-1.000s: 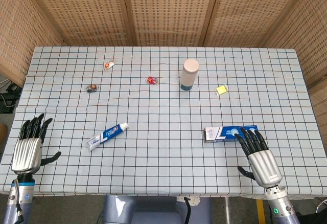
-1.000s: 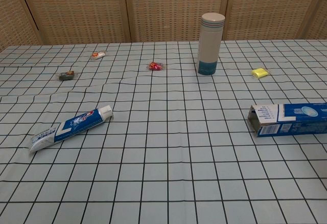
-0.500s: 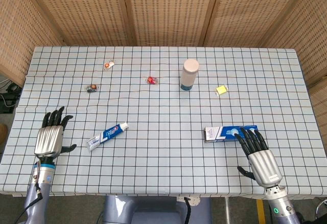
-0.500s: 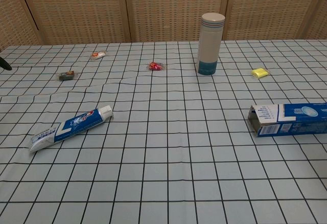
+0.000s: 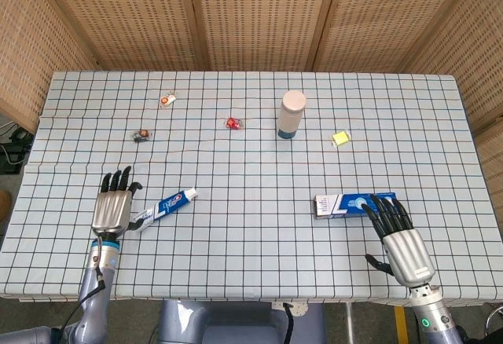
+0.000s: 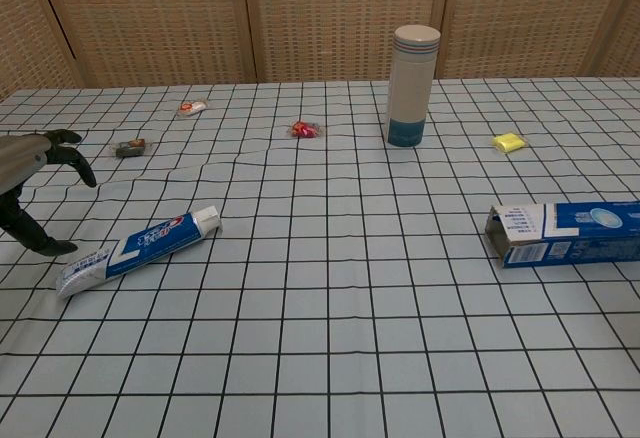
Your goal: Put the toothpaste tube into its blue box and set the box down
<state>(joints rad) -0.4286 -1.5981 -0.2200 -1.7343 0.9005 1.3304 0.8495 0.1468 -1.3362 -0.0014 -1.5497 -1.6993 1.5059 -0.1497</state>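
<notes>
Head view, left hand (image 5: pixel 113 205) now beside toothpaste tube (image 5: pixel 164 207), fingers spread

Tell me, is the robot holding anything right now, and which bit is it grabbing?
Nothing is held. The left hand is open beside the toothpaste tube, and the right hand is open by the end of the blue box.

— The hands? Left hand (image 5: pixel 112 206) and right hand (image 5: pixel 402 243): brushed silver metal backs, matt black fingers.

— And at twelve o'clock?

— Woven cane screen (image 5: pixel 251 18). The toothpaste tube (image 5: pixel 165 208) looks glossy plastic, the blue box (image 6: pixel 570 233) printed card, on a wrinkled checked cloth (image 5: pixel 259 258).
</notes>
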